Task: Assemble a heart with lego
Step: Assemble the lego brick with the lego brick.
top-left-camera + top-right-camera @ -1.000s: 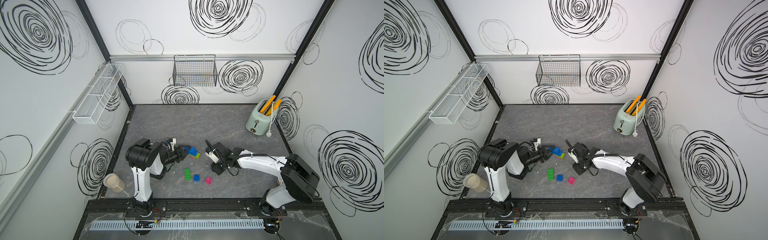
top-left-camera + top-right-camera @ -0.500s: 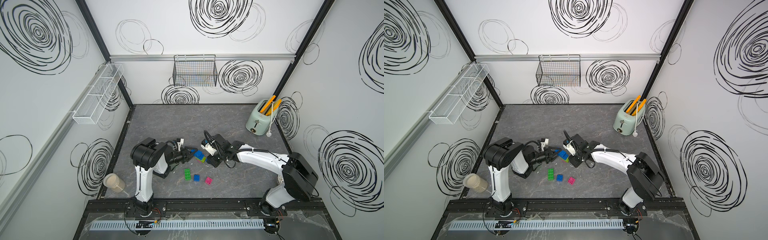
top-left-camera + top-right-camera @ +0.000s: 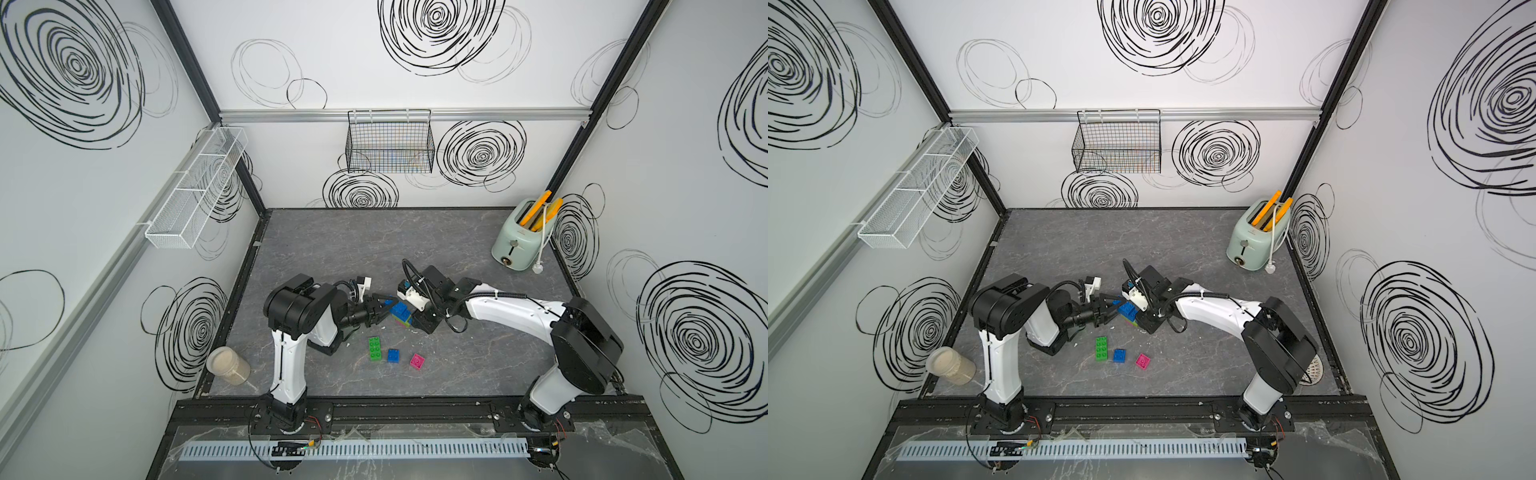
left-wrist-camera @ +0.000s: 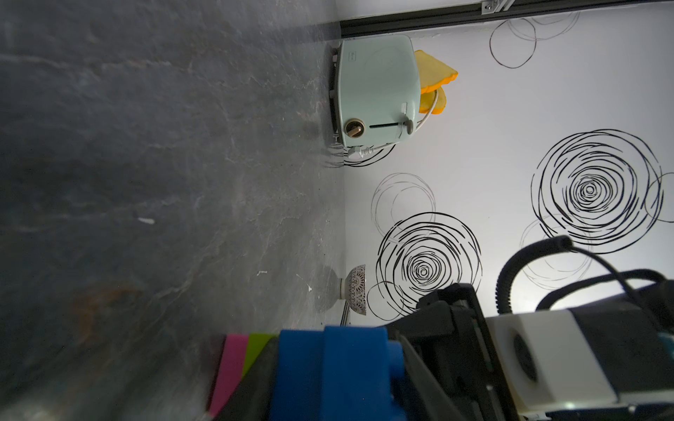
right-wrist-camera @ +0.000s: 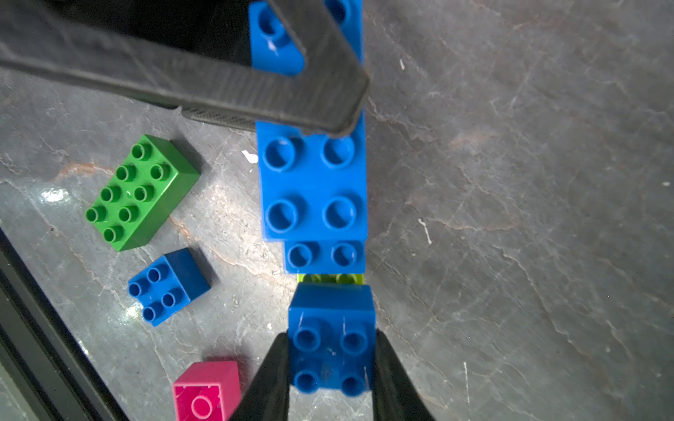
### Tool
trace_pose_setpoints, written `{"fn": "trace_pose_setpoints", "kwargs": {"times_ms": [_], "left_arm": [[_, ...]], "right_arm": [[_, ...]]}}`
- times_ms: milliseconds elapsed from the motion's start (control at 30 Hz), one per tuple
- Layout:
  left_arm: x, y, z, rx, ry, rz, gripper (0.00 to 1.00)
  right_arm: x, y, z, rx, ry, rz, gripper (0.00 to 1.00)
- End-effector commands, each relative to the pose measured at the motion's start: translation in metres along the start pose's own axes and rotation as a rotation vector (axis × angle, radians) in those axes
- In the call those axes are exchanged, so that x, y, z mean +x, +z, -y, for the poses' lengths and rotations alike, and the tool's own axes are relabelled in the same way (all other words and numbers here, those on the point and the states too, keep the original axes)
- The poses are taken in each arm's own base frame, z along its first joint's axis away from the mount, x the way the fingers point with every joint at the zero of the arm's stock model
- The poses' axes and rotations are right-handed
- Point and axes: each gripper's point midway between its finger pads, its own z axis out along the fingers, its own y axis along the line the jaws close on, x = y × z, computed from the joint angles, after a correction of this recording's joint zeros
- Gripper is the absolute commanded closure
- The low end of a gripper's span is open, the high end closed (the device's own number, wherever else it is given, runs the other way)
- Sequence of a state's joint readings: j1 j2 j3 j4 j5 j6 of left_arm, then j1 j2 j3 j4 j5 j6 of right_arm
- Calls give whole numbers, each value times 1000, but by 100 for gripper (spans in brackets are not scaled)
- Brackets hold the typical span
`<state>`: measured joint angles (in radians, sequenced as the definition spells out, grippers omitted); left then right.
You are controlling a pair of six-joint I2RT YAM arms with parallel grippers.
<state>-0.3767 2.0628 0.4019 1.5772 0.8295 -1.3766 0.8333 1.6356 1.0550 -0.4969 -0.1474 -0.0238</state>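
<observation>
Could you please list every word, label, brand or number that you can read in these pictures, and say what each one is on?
No text here can be read.
Toaster: a small mark on its side, too small and blurred to read.
No other writing shows.

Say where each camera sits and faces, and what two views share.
Both top views: overhead, facing the grey marbled tabletop; both arms whole.
Left wrist: low, facing the mint-green toaster; right arm's wrist shows.
Right wrist: facing down; right gripper pinches a square blue brick.
Shared by all: the stepped blue, lime, pink brick heart, in left gripper.
</observation>
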Motion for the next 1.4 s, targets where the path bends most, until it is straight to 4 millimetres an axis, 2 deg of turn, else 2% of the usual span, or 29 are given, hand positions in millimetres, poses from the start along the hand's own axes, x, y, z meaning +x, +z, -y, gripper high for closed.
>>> {"fn": "trace_pose_setpoints", "kwargs": {"times_ms": [0,500,733,833,1100,1367], "left_arm": [[1,2,35,130,139,-11,55],[5,3,40,137,153,-20,54],[8,5,43,136,167,-29,54],[8,5,44,138,168,-31,54],[9,5,45,145,165,-36,54],[13,5,44,165,143,-50,54]], "right_arm": [[-2,0,0,-11,-22,-17,75],[1,14,0,-20,-6,-119,74],[15,33,4,-23,13,-240,74],[9,34,5,-7,6,-235,74],[-22,16,-1,-39,-61,-65,71],[-13,36,10,0,-91,-114,71]]}}
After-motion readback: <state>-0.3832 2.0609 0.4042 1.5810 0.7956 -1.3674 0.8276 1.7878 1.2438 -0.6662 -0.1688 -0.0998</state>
